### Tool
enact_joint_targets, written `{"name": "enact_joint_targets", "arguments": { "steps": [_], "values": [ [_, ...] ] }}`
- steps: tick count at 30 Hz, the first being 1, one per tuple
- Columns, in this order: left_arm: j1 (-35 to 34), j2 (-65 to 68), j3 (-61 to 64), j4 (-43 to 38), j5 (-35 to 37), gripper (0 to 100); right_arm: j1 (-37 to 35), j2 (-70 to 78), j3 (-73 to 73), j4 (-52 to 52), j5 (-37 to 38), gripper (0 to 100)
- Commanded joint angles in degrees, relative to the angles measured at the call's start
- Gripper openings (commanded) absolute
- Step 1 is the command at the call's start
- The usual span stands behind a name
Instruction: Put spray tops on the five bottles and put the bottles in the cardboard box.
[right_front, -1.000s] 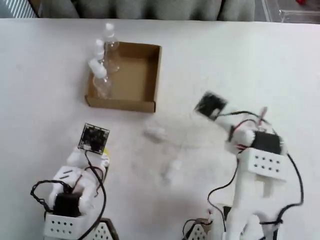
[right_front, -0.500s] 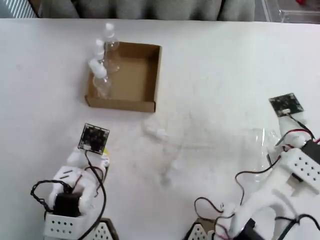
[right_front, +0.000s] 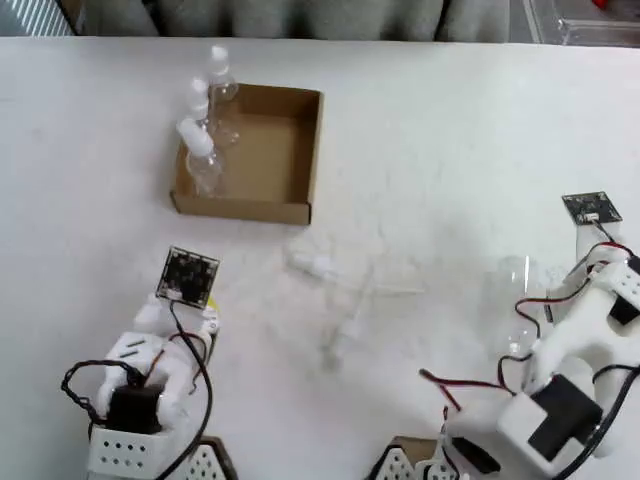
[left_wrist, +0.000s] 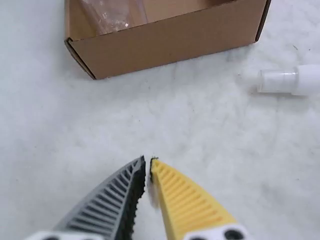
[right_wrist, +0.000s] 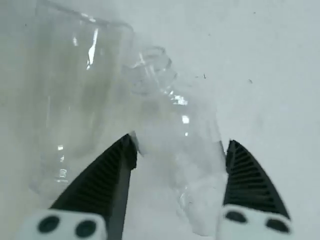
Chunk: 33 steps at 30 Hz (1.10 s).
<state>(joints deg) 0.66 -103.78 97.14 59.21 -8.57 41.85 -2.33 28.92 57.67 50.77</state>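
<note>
The cardboard box stands at the back left and holds three clear bottles with spray tops along its left wall. Two loose spray tops lie mid-table, one nearer the box and one closer to me. Two bare clear bottles sit at the right, side by side. My right gripper is open, its fingers either side of the right-hand bottle, beside the second bottle. My left gripper is shut and empty, in front of the box, with a spray top off to one side.
The right arm's body fills the near right corner, its camera board sticking out toward the back. The left arm sits at the near left. Open white tabletop lies between the box and the right arm.
The right arm swung from the middle of the table over to the right side and drew back, ending at the two bare bottles. The left arm stayed still.
</note>
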Motion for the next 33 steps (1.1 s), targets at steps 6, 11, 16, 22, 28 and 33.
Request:
{"name": "enact_joint_targets", "arguments": {
  "steps": [6, 11, 16, 22, 28, 33],
  "values": [
    [0.6, -0.2, -0.2, -1.7, -0.6, 2, 0.7, 2.2, -10.6, 2.2, -0.5, 30.5],
    [0.6, -0.2, -0.2, -1.7, -0.6, 2, 0.6, 2.2, -15.1, 8.2, -0.5, 30.2],
    [0.6, -0.2, -0.2, -1.8, -0.6, 2, 0.2, 2.2, -22.3, 19.9, -0.3, 12.7],
    [0.6, -0.2, -0.2, -1.8, -0.6, 2, 0.5, 1.8, -26.6, 27.6, 2.3, 1.9],
    [0.6, -0.2, -0.2, -1.8, -0.6, 2, 0.7, -4.8, -19.9, 34.0, 11.8, 1.5],
    [0.6, -0.2, -0.2, -1.8, -0.6, 2, 0.7, -16.7, -4.9, 28.7, 15.4, 1.5]
  ]
}}
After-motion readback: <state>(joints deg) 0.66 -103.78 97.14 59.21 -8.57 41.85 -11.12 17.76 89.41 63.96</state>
